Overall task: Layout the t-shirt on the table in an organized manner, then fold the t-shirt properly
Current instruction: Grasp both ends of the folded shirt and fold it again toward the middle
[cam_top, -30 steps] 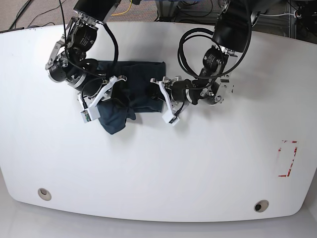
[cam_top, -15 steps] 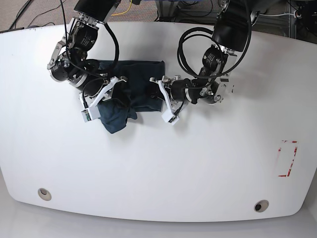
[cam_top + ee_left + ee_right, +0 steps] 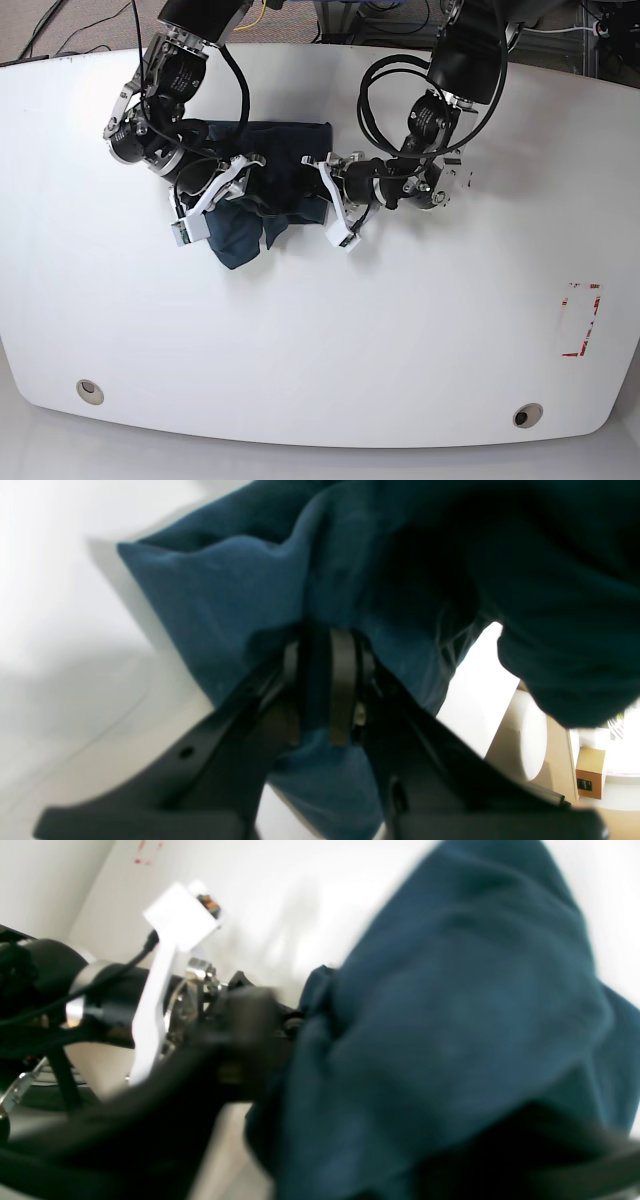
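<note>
The t-shirt (image 3: 268,190) lies bunched in the upper middle of the counter (image 3: 320,340), between the two arms. The left end effector (image 3: 325,690) is pinched closed on a fold of cloth. The right end effector (image 3: 215,195) sits at the shirt's right edge; whether it grips I cannot tell, since its wrist view is blurred. The risk, as I judge it: pulling apart with several layers caught would twist the bundle instead of spreading it. Sleeves and collar are hidden in the folds.
</note>
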Tool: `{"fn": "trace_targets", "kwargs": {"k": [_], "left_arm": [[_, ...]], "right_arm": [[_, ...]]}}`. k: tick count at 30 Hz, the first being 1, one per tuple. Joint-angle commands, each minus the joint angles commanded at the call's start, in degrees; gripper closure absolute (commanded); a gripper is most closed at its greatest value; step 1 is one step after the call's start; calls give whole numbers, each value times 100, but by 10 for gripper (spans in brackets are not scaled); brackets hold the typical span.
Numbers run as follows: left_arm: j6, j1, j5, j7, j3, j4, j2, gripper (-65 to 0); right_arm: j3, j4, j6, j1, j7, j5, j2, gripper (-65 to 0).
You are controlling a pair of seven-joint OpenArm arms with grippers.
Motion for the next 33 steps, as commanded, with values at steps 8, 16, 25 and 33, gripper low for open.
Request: {"fn": "trace_targets", "kwargs": {"k": [8,16,25,33], "left_arm": [[-18,-9,-9,9,-35,0,-9,-71],[-18,-26,-26,149,-132,53,-26,-71],[-105,-44,-26,545,-914,554,-44,-71],[-492,-35,-26,695,-1407,1081,-246,-72]], "right_arm": [[-378,53,0,-9,-35,18,0,-568],[-870,325,0,-88,-35,18,0,-568],[-870,334,0,-149,-35,18,70,-568],[-870,334,0,-281,-26,9,264,-568]]}}
